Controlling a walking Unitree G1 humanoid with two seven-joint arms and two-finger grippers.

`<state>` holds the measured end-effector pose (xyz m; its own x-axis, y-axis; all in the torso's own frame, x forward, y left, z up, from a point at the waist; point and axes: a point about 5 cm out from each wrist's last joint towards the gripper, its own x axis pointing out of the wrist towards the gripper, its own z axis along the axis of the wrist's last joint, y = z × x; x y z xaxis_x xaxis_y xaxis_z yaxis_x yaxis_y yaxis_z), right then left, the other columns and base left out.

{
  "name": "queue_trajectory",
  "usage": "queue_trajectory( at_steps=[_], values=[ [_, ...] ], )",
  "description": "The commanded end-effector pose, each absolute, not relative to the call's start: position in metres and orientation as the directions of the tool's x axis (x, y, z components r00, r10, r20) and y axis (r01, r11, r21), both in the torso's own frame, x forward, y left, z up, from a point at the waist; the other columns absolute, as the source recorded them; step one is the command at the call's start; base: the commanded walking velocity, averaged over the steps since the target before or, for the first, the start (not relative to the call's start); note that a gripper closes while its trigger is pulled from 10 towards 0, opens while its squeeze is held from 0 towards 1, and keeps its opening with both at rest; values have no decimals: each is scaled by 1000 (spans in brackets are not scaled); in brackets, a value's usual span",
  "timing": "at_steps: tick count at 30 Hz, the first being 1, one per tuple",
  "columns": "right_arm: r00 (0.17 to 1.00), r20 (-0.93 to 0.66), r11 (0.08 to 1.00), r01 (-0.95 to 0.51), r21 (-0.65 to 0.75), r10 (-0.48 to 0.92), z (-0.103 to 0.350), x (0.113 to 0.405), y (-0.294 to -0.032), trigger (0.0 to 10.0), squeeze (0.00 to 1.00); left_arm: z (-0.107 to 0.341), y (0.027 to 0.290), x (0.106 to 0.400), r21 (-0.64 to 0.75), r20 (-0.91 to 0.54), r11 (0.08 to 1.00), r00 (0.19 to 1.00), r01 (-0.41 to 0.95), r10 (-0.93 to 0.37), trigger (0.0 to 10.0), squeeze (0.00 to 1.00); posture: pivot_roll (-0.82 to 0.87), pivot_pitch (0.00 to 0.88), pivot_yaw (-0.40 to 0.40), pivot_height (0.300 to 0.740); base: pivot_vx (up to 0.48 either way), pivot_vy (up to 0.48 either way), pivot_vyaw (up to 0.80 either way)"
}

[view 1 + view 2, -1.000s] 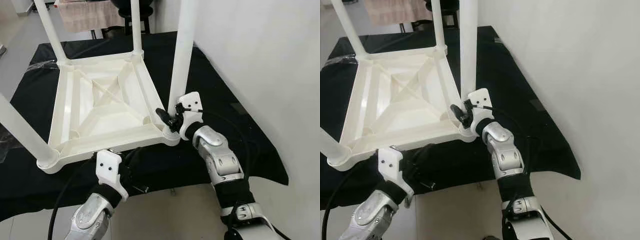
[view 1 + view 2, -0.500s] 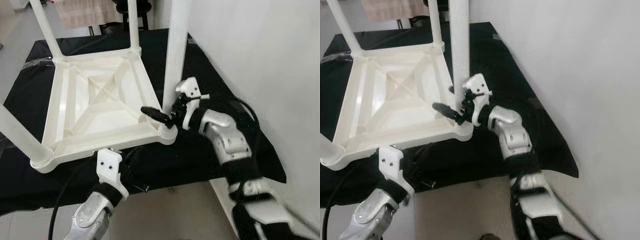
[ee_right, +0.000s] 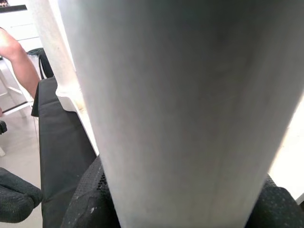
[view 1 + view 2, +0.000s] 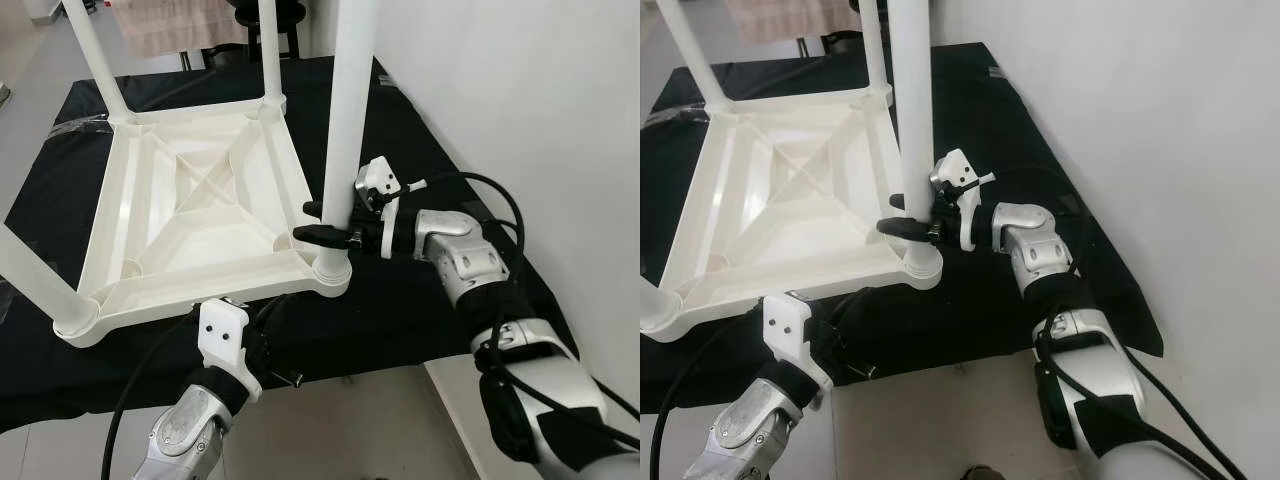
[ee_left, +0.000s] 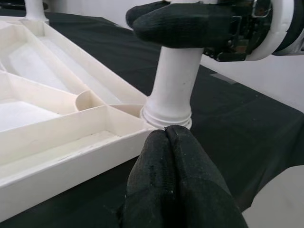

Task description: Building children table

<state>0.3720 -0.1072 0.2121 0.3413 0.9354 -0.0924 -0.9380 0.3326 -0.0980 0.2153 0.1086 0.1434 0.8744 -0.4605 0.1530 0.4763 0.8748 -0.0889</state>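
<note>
White plastic children's table [image 4: 190,200] lies upside down on a black cloth [image 4: 400,300], legs pointing up. The right gripper [image 4: 322,222] clasps the near-right table leg [image 4: 345,120] just above its socket. The left gripper [image 5: 171,185], fingers pressed together and empty, sits at the table's near edge.

Three white legs [image 4: 345,110] run off the top edge, the near-left one off the left edge. The left hand [image 4: 275,345] is visible beside the upturned table's rim [image 4: 200,310]. The far finger of the right hand [image 4: 322,222] sits behind the leg.

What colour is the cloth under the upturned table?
Plain black cloth, with the white table on it; clearest in the left eye view.
</note>
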Motion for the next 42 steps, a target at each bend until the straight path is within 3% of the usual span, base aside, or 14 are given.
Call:
queue_trajectory(
  at_steps=[1,8,9,10,16,21,22,23,24,27,28,33,34,42],
  values=[
    [344,-96,337,-938,-81,934,208,372,-109,0,0,138,107,215,-96,121,871,874,482,-470,10000,0,35,128,-23,740,0,0,0],
    [609,-77,603,-793,-89,789,189,374,-133,0,0,137,108,215,-83,117,869,871,488,-478,10000,0,32,125,-21,740,0,0,0],
    [699,-98,694,-715,-80,709,177,372,-131,0,0,137,109,215,-83,116,868,870,489,-479,10000,0,30,125,-19,740,0,0,0],
    [893,-148,900,-434,-30,426,146,358,-120,0,0,138,110,216,-80,115,867,869,491,-482,10000,0,30,129,-11,740,0,0,0],
    [840,-153,842,-535,-76,520,138,330,-73,0,0,138,111,217,-72,111,868,869,491,-482,10000,0,33,127,-1,740,0,0,0],
    [791,-116,790,-609,-65,601,149,340,-53,0,0,137,110,220,-66,112,872,872,485,-477,10000,0,40,112,-17,740,0,0,0],
    [783,-108,782,-620,-68,612,152,340,-50,3294,0,137,111,221,-61,113,876,875,479,-471,10000,0,40,110,-19,740,0,0,0],
    [783,-108,782,-620,-68,612,152,340,-50,3294,0,137,111,221,-61,113,876,875,479,-471,10000,0,40,110,-19,740,0,0,0],
    [777,-95,775,-629,-64,623,155,340,-48,10000,0,137,110,221,-58,115,878,877,475,-467,10000,0,40,110,-21,740,0,0,0],
    [742,-64,740,-670,-58,667,161,339,-44,10000,0,138,110,221,-57,116,880,879,472,-463,10000,0,39,108,-22,740,0,0,0],
    [718,-55,716,-696,-55,694,165,336,-42,10000,1000,138,110,222,-59,117,879,878,473,-465,10000,0,39,107,-22,740,0,0,0],
    [575,-10,573,-818,-51,818,178,333,-43,10000,953,137,109,222,-64,117,875,874,480,-471,10000,0,37,109,-21,740,0,0,0],
    [476,-16,474,-877,-83,879,180,336,-52,10000,0,138,108,222,-67,119,873,873,483,-474,10000,0,44,111,-26,740,0,0,0],
    [309,-71,298,-946,-132,949,194,353,-74,10000,0,138,107,222,-69,121,873,873,482,-472,10000,0,47,114,-33,740,0,0,0]
  ],
)
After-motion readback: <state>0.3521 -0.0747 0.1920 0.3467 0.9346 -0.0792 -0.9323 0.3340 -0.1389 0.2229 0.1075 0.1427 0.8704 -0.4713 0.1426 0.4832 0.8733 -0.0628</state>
